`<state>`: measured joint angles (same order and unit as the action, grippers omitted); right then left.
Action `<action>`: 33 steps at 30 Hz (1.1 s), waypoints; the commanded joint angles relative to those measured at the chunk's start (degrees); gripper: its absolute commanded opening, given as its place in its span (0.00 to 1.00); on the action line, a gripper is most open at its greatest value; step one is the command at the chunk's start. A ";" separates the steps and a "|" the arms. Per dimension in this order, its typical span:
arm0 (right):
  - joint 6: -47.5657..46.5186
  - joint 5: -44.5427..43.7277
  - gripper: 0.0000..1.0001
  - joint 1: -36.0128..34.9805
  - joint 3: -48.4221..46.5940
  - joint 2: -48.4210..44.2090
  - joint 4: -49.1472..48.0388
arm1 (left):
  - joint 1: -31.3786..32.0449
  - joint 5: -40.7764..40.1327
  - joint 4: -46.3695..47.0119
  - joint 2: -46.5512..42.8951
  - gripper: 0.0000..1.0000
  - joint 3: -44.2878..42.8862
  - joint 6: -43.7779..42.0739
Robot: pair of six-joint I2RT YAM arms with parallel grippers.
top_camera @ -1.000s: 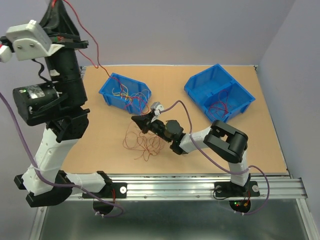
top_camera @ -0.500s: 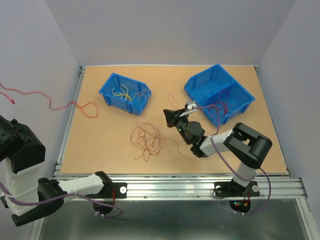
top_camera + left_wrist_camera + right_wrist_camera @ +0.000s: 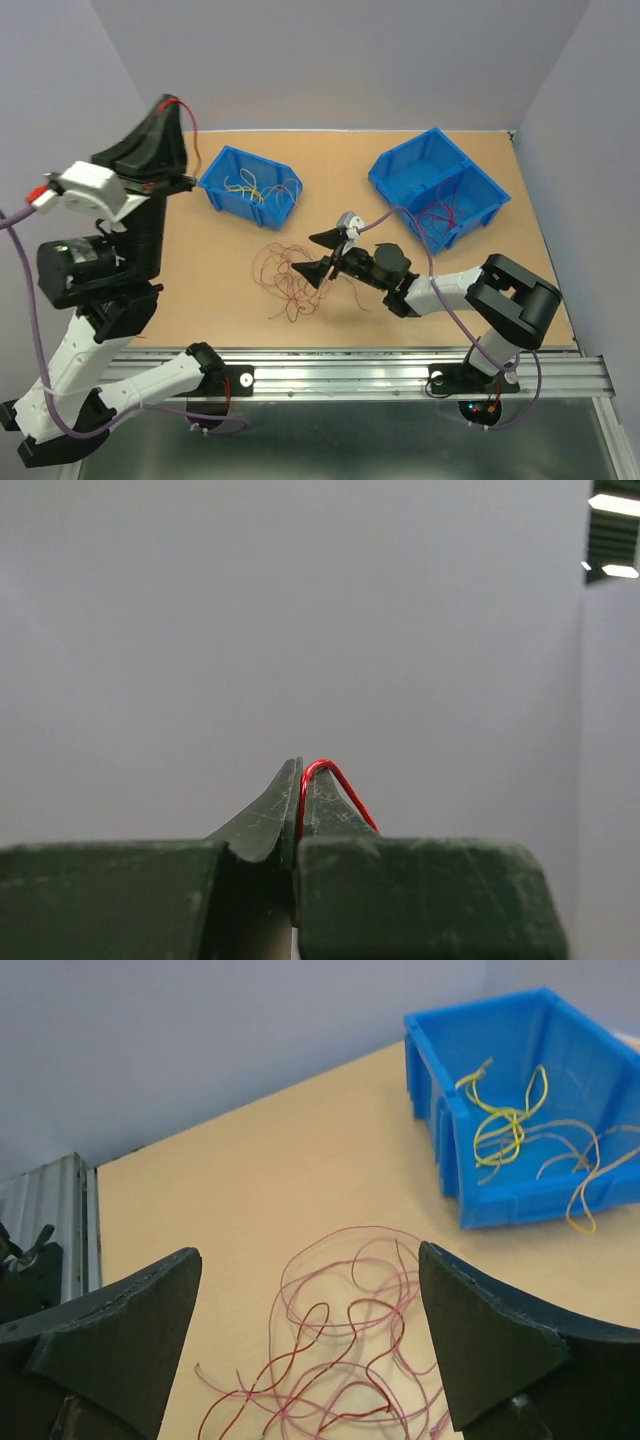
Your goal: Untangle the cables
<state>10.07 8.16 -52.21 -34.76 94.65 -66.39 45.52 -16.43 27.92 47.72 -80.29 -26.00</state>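
Left end effector clenched on one red cable, a hairpin at its tips, long axis along the fingers. Right end effector released, jaws wide. Just ahead, below: cable tangle, loose red loops flat on the surface, no single direction. Farther ahead, right: blue bin holding yellow and orange cables. Behind this end effector: divided blue bin, red cables in one compartment

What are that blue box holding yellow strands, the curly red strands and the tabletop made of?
Blue box: likely moulded plastic, with uniform colour and a slight sheen.
Red strands: probably thin coated wire, since they hold springy loops.
Tabletop: matte tan board, perhaps wood or fibreboard. No grain shows, so I can't be sure.
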 commanded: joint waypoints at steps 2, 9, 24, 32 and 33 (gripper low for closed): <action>-2.95 4.58 0.95 -0.44 0.84 -5.61 -0.85 | -0.08 12.01 -3.92 -2.99 0.00 6.46 9.21; -3.21 5.46 0.96 -1.32 -3.28 -5.18 -1.64 | -0.17 29.52 -10.34 -4.04 0.00 13.66 7.80; -1.28 8.45 0.01 -2.02 -11.12 2.65 -4.01 | -0.16 26.20 -5.87 -8.87 0.00 29.22 7.72; -0.57 12.13 0.12 -2.02 -9.18 -1.83 4.07 | -0.43 1.41 -0.85 -6.24 0.00 30.63 7.45; -0.66 12.40 0.05 -2.02 -8.75 -3.06 5.73 | -0.43 1.05 -0.24 -6.24 0.00 30.89 7.71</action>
<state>9.63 17.89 -53.74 -44.93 95.77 -63.46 45.34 -6.02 21.74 41.17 -49.82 -18.15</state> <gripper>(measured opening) 0.163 0.062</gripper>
